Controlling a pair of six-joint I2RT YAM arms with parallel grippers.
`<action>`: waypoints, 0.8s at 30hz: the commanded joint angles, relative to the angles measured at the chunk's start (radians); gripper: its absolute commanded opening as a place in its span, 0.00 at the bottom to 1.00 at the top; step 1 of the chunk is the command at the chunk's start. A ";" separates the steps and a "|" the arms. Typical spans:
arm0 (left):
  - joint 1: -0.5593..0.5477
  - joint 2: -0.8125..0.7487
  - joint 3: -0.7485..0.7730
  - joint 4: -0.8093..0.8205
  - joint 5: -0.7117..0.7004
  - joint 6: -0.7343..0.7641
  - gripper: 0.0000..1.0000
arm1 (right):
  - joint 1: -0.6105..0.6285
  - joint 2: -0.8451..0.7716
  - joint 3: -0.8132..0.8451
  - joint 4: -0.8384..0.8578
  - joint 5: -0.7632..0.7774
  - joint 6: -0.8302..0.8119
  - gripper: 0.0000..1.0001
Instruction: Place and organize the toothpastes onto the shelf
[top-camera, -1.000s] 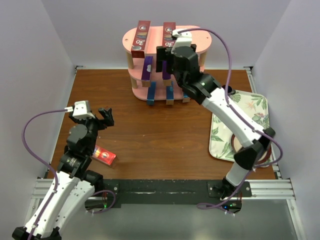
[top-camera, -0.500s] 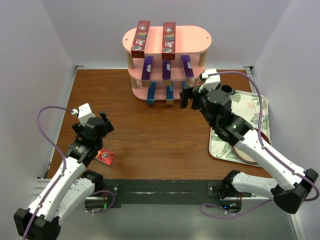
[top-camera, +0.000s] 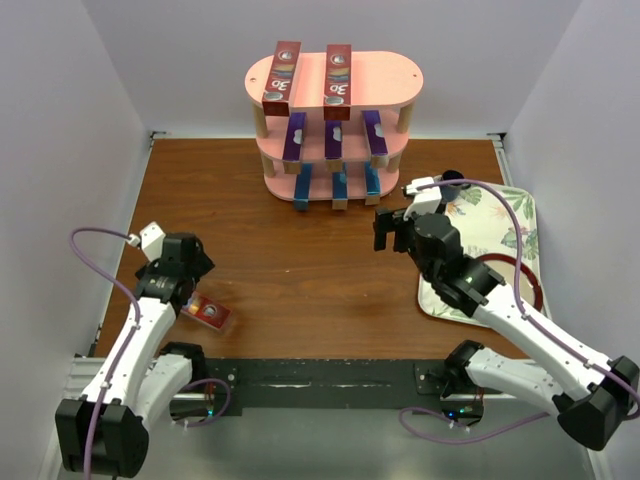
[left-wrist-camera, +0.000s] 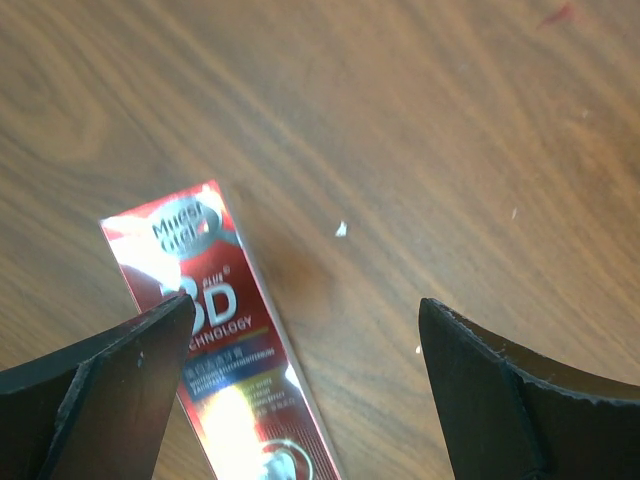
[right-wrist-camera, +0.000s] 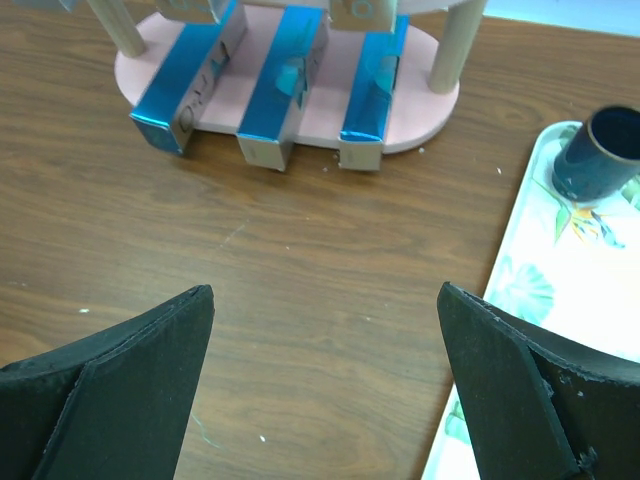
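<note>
Left wrist view looks straight down on the last loose red carton (left-wrist-camera: 225, 350), lying flat and slantwise on the desk (left-wrist-camera: 440, 130). The left tool (left-wrist-camera: 305, 310) hangs over it, spread wide and grasping nothing. The carton sits off-centre under the left-hand finger (left-wrist-camera: 110, 390), not in the middle of the gap. From above, the shelf (top-camera: 390, 85) holds two red cartons on top, three purple in the middle and three blue at the bottom, so one top place beside the reds looks free. The right tool (top-camera: 390, 228) is released and empty, out over the desk between the shelf and the tray (top-camera: 500, 215). The risk I see is a descent from this offset. A finger could land on the glossy lid or nudge the carton aside, and a skewed pinch may let it slip or twist. Later, a tilted carton could knock its overhanging neighbours.
</note>
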 joint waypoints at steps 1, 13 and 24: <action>0.010 0.016 -0.018 -0.042 0.050 -0.114 1.00 | -0.025 -0.022 -0.049 0.063 0.008 0.000 0.99; 0.010 0.062 -0.115 -0.070 0.114 -0.323 1.00 | -0.120 -0.046 -0.110 0.103 -0.089 0.014 0.99; 0.010 0.213 -0.079 -0.028 0.142 -0.295 0.98 | -0.134 -0.036 -0.133 0.128 -0.101 0.017 0.99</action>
